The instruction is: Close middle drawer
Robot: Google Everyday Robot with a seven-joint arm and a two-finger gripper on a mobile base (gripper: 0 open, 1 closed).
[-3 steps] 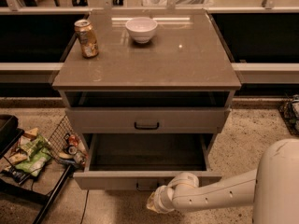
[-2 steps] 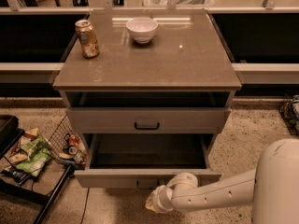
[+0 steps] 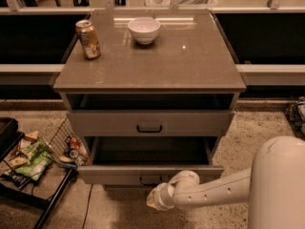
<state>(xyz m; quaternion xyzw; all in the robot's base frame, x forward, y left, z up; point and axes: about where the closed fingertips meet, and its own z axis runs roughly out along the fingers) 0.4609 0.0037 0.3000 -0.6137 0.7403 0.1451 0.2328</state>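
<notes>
Middle drawer [image 3: 114,174]: pulled well out of the cabinet, its dark inside open to view and holding nothing that can be made out; the flat grey-beige front faces the camera low in the scene.
Drawer handle [image 3: 150,179]: small dark pull at the middle of that front, just above the gripper.
Gripper [image 3: 155,202]: low in front of the middle drawer, just below its front edge and directly below the handle; whether it is open or closed cannot be told, and contact with the drawer front cannot be judged.
Arm [image 3: 214,192]: white, reaching leftward from the lower right, bent at the wrist close to the drawer front.
Robot body [image 3: 281,185]: large white rounded shell filling the lower right corner.
Upper drawer [image 3: 105,123]: directly above the open one, with a like dark pull [image 3: 149,128]; a dark gap shows between it and the top.
Cabinet top [image 3: 157,66]: smooth brown-grey slab.
Can [image 3: 88,39]: upright near the left edge of the top.
Bowl [image 3: 144,30]: white, at the back centre, well apart from the can.
Wire basket [image 3: 62,142]: on the floor just left of the cabinet, tilted, with small items inside.
Snack packets [image 3: 31,159]: piled on a dark rack at far left.
</notes>
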